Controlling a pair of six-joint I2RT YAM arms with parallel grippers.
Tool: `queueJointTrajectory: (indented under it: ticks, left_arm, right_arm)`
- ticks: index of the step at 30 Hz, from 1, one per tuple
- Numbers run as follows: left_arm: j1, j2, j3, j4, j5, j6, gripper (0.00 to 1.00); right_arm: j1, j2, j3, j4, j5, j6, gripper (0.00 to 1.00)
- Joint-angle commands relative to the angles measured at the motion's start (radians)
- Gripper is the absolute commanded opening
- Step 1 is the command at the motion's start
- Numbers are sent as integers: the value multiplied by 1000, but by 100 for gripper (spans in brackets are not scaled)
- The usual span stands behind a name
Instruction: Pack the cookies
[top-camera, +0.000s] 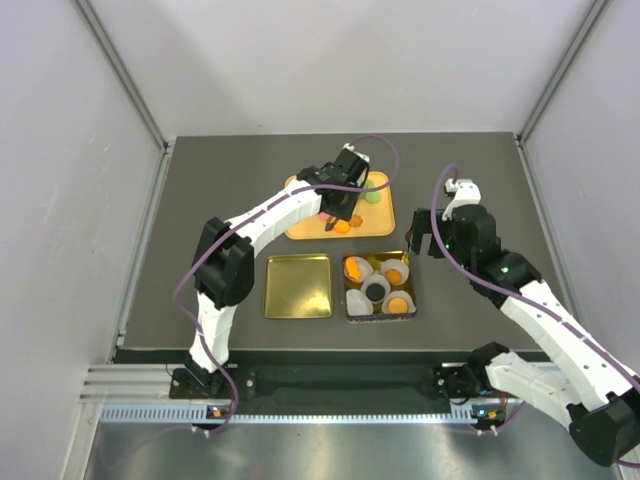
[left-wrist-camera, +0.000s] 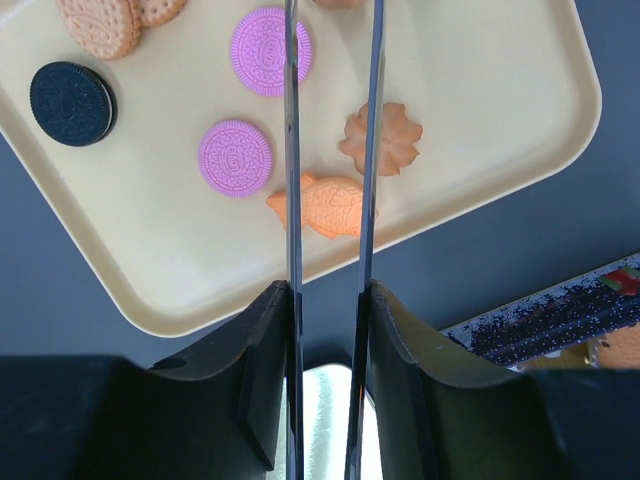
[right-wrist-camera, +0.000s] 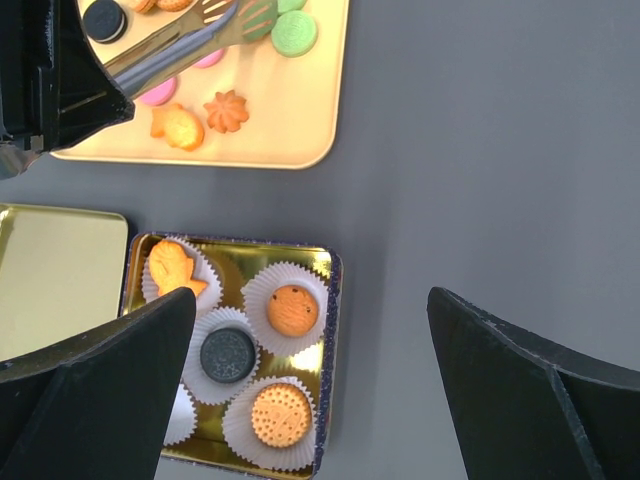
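Note:
Loose cookies lie on a cream tray (top-camera: 385, 225): a fish-shaped orange one (left-wrist-camera: 325, 205), a flower-shaped one (left-wrist-camera: 395, 140), two purple (left-wrist-camera: 235, 158), a black one (left-wrist-camera: 70, 103), tan ones (left-wrist-camera: 100, 25) and green ones (right-wrist-camera: 293, 32). My left gripper (left-wrist-camera: 328, 300) is over the tray (left-wrist-camera: 480, 80), shut on metal tongs (left-wrist-camera: 293, 150); the tong blades stand apart on either side of the fish cookie. The gold tin (top-camera: 408, 300) holds white paper cups with a fish cookie (right-wrist-camera: 170, 265), a chip cookie (right-wrist-camera: 292, 309), a black one (right-wrist-camera: 228, 354) and a biscuit (right-wrist-camera: 279, 414). My right gripper (right-wrist-camera: 310, 300) is open and empty, high over the tin's right edge.
The tin's gold lid (top-camera: 298, 286) lies flat left of the tin, and shows in the right wrist view (right-wrist-camera: 55, 270). The dark table (top-camera: 200, 220) is walled at the left, back and right by grey panels.

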Motion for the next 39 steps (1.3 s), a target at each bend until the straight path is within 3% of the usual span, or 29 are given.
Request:
queueJointTrajectory:
  ticks: [1, 17, 29, 39]
  left_arm:
    - [6, -45, 47, 36, -7, 8, 33]
    - [0, -184, 22, 19, 32, 10, 33]
    - [-92, -543, -302, -36, 93, -39, 33]
    - [-302, -799, -497, -163, 49, -168, 34]
  right_arm:
    - [-13, -8, 5, 28, -4, -11, 100]
    - [-14, -5, 9, 30, -5, -11, 100]
    - [-16, 5, 21, 36, -14, -9, 100]
    - [-17, 50, 49, 51, -28, -3, 100]
